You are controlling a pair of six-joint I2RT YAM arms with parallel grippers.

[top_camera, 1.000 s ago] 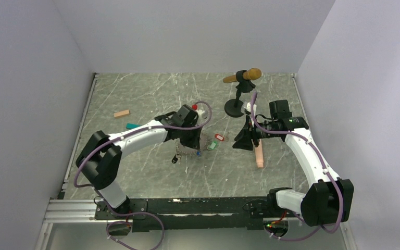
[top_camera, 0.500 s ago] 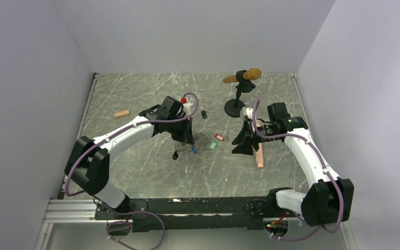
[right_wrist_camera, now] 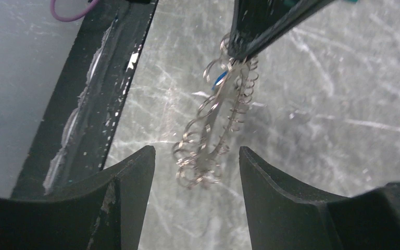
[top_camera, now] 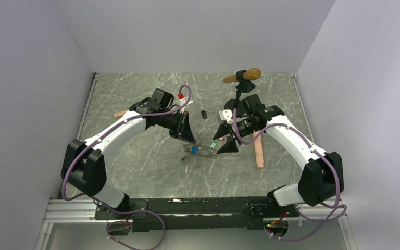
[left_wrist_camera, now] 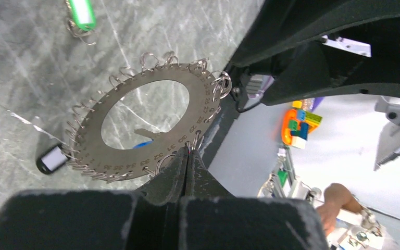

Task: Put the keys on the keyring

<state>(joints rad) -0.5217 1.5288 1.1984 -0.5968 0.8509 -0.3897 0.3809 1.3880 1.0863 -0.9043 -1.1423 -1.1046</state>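
Two pincers face off above the worktop: the left pincer is pinched shut on the keyring's rim, holding it aloft. The right pincer gapes wide, keyring edge-on dead ahead between its fingers, stretching from the left tips toward it.

green key cropped, blue key half-hidden

My left arm has lifted higher above the worktop, turning the keyring out flat toward centre frame. My right fingers swung in from the right, spread wider, and now sit either side of its tip.
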